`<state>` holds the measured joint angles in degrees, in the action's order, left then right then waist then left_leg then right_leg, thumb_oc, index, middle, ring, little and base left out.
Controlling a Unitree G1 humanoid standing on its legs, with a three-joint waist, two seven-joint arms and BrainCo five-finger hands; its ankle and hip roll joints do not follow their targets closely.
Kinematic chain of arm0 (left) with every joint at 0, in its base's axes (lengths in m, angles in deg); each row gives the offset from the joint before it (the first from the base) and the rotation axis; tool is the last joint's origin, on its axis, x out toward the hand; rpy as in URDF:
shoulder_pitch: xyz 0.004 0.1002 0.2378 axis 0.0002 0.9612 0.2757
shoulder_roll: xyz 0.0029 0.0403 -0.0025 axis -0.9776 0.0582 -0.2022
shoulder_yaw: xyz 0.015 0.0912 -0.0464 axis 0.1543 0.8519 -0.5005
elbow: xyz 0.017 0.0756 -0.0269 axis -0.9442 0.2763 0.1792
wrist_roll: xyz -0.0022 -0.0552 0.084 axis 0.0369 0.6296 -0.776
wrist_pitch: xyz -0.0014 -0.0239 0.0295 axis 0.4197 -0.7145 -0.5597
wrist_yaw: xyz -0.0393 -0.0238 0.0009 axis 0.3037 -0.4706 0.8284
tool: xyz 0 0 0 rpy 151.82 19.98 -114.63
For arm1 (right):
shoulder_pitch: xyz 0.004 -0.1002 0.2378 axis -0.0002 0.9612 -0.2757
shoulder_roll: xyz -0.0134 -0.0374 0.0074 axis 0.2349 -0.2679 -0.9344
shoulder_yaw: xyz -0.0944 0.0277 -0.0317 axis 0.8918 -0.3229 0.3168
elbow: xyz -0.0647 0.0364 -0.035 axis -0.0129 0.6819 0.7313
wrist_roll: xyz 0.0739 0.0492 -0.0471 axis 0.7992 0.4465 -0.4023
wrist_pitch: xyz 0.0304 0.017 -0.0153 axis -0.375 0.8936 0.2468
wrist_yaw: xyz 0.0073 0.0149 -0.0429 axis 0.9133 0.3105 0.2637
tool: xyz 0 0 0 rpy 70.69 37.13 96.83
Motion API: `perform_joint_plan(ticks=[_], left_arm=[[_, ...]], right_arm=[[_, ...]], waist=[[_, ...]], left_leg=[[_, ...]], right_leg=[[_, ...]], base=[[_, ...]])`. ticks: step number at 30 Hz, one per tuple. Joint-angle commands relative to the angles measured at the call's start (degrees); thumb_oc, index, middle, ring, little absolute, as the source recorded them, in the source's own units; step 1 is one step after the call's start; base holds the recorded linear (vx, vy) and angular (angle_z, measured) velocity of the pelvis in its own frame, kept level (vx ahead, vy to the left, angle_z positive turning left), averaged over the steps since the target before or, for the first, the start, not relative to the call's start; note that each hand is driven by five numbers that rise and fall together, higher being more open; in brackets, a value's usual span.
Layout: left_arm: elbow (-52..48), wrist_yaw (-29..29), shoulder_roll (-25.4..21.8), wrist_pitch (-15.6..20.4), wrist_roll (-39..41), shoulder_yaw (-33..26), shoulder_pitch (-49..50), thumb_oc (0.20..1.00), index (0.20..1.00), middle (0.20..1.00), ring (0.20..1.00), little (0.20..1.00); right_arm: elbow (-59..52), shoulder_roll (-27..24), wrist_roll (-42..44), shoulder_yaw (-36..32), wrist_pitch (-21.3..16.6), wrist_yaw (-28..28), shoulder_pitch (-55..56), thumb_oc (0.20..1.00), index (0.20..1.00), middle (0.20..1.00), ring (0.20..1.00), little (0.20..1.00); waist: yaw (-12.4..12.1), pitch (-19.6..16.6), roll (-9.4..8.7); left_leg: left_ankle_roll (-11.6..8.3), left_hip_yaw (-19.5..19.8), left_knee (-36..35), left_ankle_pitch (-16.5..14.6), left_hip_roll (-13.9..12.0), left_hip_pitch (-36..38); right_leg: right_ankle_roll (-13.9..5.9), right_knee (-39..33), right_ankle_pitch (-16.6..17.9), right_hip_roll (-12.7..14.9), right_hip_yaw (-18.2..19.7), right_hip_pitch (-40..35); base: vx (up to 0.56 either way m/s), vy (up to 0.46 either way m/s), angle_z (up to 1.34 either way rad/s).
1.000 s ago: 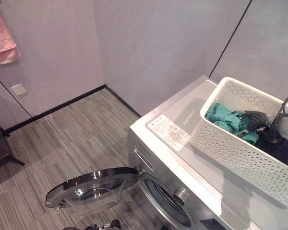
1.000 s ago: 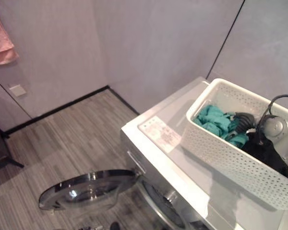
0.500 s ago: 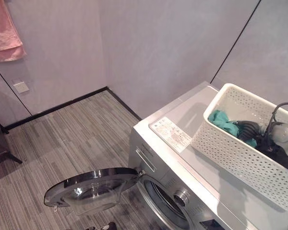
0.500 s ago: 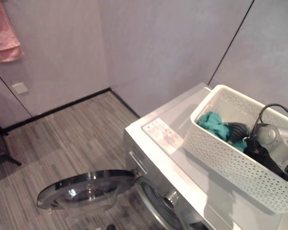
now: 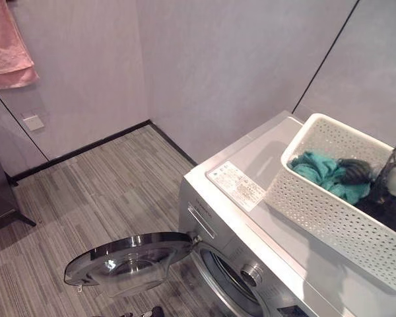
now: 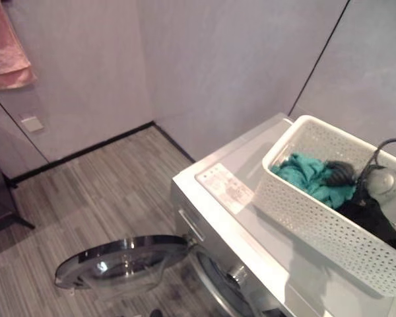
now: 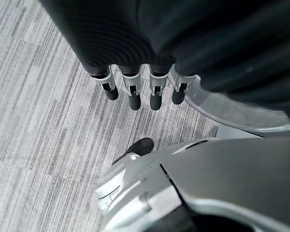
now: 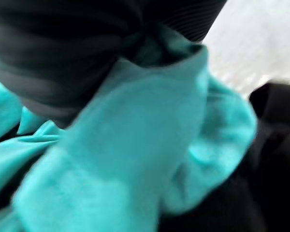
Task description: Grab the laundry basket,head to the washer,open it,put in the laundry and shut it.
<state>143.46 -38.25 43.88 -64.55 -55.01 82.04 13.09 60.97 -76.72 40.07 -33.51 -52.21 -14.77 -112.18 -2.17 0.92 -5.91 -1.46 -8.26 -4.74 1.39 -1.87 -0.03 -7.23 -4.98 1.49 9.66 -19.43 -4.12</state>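
Right hand (image 5: 355, 170) is down in the basket (image 5: 330, 211), buried in the teal cloth (image 5: 323, 173) — its wrist view has teal fabric (image 8: 135, 145) wrapped right up against the dark cover, fingers hidden, so I can't tell if it's clenched on the cloth or just resting in it. A dark garment (image 5: 389, 211) lies beside the teal one, toward the right end of the basket.

Basket sits on top of the washer (image 5: 251, 218), on the right, its long axis running along the washer top from far-left to near-right. The laundry is still inside it.

Key relation: the drum opening (image 5: 231, 284) is below and to the left of the right hand, on the washer's front face. The door (image 5: 129, 261) is already swung open and lying roughly flat out to the left. So my read is the cloth has to come up over the near basket wall, then down and left into the drum.

Left hand (image 7: 140, 92) hangs low by the open door (image 7: 232, 108), fingers straight and released, holding nothing — nearer to the door than to the basket, so it looks better placed for the closing step.
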Motion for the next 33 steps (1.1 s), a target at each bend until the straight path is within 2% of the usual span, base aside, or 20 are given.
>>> perform_joint_plan(ticks=[1, 3, 4, 5, 8, 11, 16, 17, 28, 33], left_arm=[[2.7, -0.8, 1.1, 1.3, 0.7, 3.2, -1.5, 1.0, 1.0, 1.0, 1.0, 1.0], [3.1, -1.2, 0.8, 1.3, 0.5, 3.5, -1.5, 1.0, 1.0, 1.0, 1.0, 1.0], [3.1, -1.2, 0.8, 1.3, 0.5, 3.5, -1.6, 1.0, 1.0, 1.0, 1.0, 1.0], [3.4, -1.6, 0.6, 1.4, 0.4, 3.7, -1.7, 1.0, 1.0, 1.0, 1.0, 1.0], [4.0, -2.3, 0.3, 1.2, -0.2, 3.8, -1.5, 1.0, 1.0, 1.0, 1.0, 1.0], [4.4, -2.9, 0.2, 0.9, -0.6, 3.9, -1.3, 1.0, 1.0, 1.0, 1.0, 1.0], [4.3, -3.6, 0.3, 0.4, -1.2, 3.9, -1.2, 1.0, 1.0, 1.0, 1.0, 1.0], [4.0, -3.8, 0.5, 0.1, -1.1, 4.2, -1.3, 1.0, 1.0, 1.0, 1.0, 1.0], [3.4, -4.0, 1.1, 0.1, -1.1, 5.3, -1.9, 1.0, 1.0, 1.0, 1.0, 1.0], [2.5, -4.6, 1.6, 0.3, -1.7, 5.5, -3.7, 1.0, 1.0, 1.0, 1.0, 1.0]], right_arm=[[2.5, -3.3, 7.8, -3.7, -1.4, -8.5, -10.5, 0.2, 0.2, 0.2, 0.2, 0.2], [2.7, -4.7, 11.5, -7.4, -2.1, -12.4, -13.3, 0.2, 0.2, 0.2, 0.2, 0.2], [2.7, -4.7, 11.5, -7.4, -2.1, -12.4, -13.2, 0.2, 0.2, 0.2, 0.2, 0.2], [3.7, -4.1, 13.6, -8.9, -3.1, -15.9, -16.1, 0.2, 0.2, 0.2, 0.2, 0.2], [2.7, -3.6, 15.2, -10.9, -3.7, -20.0, -19.5, 0.2, 0.2, 0.2, 0.2, 0.2], [1.5, -2.6, 14.2, -11.9, -4.2, -25.0, -22.5, 0.2, 0.2, 0.2, 0.2, 0.2], [-0.6, -1.8, 9.4, -13.4, -3.2, -30.9, -24.9, 0.2, 0.2, 0.2, 0.2, 0.2], [-0.7, -1.4, 6.3, -14.4, -2.2, -33.6, -25.4, 0.2, 0.2, 0.2, 0.2, 0.2], [-0.8, -0.8, 4.8, -18.3, -1.4, -36.6, -22.6, 0.2, 0.2, 0.2, 0.2, 0.2], [-6.3, -2.2, 1.4, -24.1, -1.5, -39.5, -16.5, 0.2, 0.2, 0.2, 0.2, 0.2]], waist=[[-1.3, -0.6, -1.53], [-1.2, -1.0, -1.46], [-1.2, -1.0, -1.53], [-1.3, -1.2, -1.44], [-1.3, -1.7, -1.27], [-1.4, -1.9, -1.05], [-1.5, -2.1, -0.71], [-1.6, -2.2, -0.49], [-1.3, -1.7, -0.07], [-0.4, -0.5, 0.09]], left_leg=[[-1.33, 0.5, 1.4, -4.8, -1.9, 2.6], [-1.23, 0.4, 1.6, -5.4, -1.9, 3.1], [-1.19, 0.5, 1.6, -5.2, -1.8, 2.9], [-1.08, 0.5, 1.8, -5.5, -1.7, 3.1], [-0.91, 0.4, 2.0, -5.9, -1.7, 3.3], [-0.75, 0.4, 2.1, -6.1, -1.7, 3.6], [-0.5, 0.7, 2.3, -6.5, -1.6, 4.0], [-0.36, 1.0, 2.5, -6.8, -1.5, 4.1], [-0.24, 1.2, 3.9, -7.7, -1.6, 4.0], [-0.65, 1.2, 9.0, -9.2, -1.9, 1.3]], right_leg=[[-1.65, 1.1, -0.7, 0.8, 1.8, -0.2], [-1.69, 1.3, -0.9, 0.7, 2.0, -0.5], [-1.69, 1.3, -0.8, 0.8, 1.9, -0.3], [-1.67, 1.4, -0.8, 0.8, 2.1, -0.4], [-1.59, 1.7, -1.0, 0.7, 2.5, -0.4], [-1.39, 2.1, -1.2, 0.7, 2.8, -0.4], [-1.27, 2.2, -1.4, 0.7, 2.9, -0.8], [-1.16, 2.2, -1.5, 0.6, 2.9, -0.9], [-0.78, 2.1, -1.9, 0.4, 3.1, -1.2], [-0.46, 1.5, -2.0, 0.6, 3.5, -1.1]], base=[[0.0, 0.0, 0.0], [0.0, 0.0, 0.0], [0.0, 0.0, 0.0], [0.0, 0.0, 0.0], [0.0, 0.0, 0.0], [0.0, 0.0, 0.0], [0.0, 0.0, 0.0], [0.0, 0.0, 0.0], [0.0, 0.0, 0.0], [-0.04, -0.007, 0.01]])
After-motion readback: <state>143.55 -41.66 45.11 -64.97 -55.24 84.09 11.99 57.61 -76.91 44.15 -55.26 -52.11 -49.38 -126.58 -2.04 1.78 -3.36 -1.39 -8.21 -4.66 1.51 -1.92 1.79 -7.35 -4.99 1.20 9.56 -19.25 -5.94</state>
